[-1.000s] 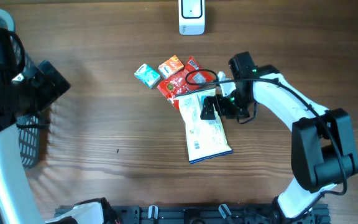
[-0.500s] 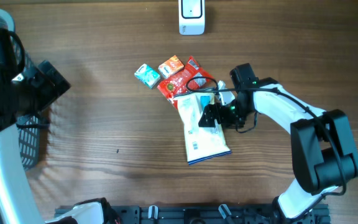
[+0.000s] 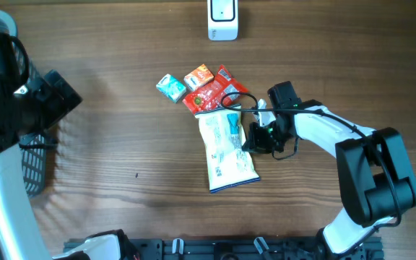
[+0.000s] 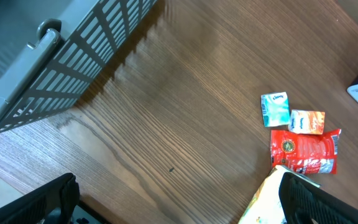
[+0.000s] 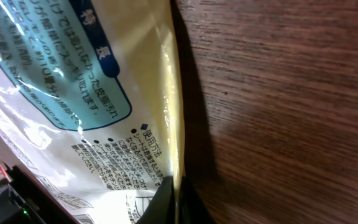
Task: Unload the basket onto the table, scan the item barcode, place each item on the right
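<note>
Pouch (image 3: pixel 226 150): flat on the bench (image 3: pixel 121 144) a little right of centre; white with blue print; long side running far to near, near end swung slightly right.
Right fingers (image 3: pixel 254 137): clenched on the pouch's right edge, roughly halfway along it, low against the bench.
Right wrist view: pouch seam running straight down into the dark finger tips at the bottom of the frame; glossy printed face to the left of the seam, bare wood to the right.
Pouch relative to right fingers: body of the pouch spread out to the left of the grip; only the thin edge caught between the tips.
Left fingers (image 4: pixel 50 200): released, spread wide, grasping nothing; at the far left of the bench beside the basket (image 3: pixel 38 162), well apart from the pouch.
Pouch relative to left fingers: far to the right of them; only its corner showing at the lower edge of the left wrist view.
Red packet (image 3: pixel 211 94): touching the pouch's far end, partly tucked under it.
Orange box (image 3: pixel 198 76): just beyond the red packet, touching it.
Teal box (image 3: pixel 170 87): just left of the orange box.
Scanner (image 3: pixel 222 18): white, upright at the far edge of the bench, well apart from the pouch and both sets of fingers.
</note>
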